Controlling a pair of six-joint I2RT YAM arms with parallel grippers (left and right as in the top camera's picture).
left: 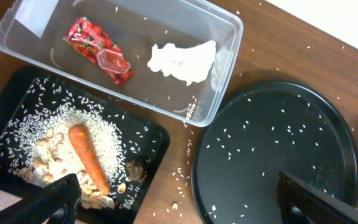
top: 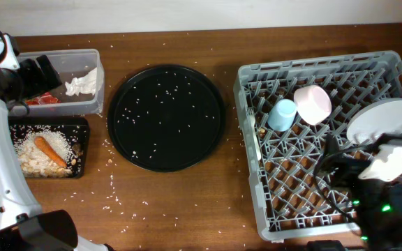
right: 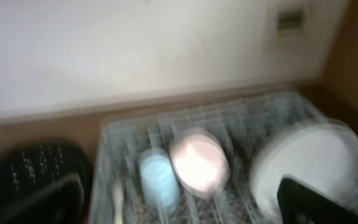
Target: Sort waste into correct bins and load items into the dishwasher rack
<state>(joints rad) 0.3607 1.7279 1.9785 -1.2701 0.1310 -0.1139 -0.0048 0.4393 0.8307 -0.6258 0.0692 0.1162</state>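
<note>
Clear glossy plastic tub (left: 225,68), matt black tray (left: 160,140), grey plastic rack (top: 257,139) on brown wood table (top: 187,202).

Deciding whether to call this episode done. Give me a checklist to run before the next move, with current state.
1. Red wrapper and white napkin in the clear tub: ok.
2. Carrot and rice in the black tray: ok.
3. Blue cup, pink bowl and white plate in the rack: ok.
4. Fork loaded: cannot tell, the right wrist view is blurred.
5. All rice binned: not ok, some lies on the round tray and the table.
6. Left gripper and right gripper empty: ok, both open.
</note>
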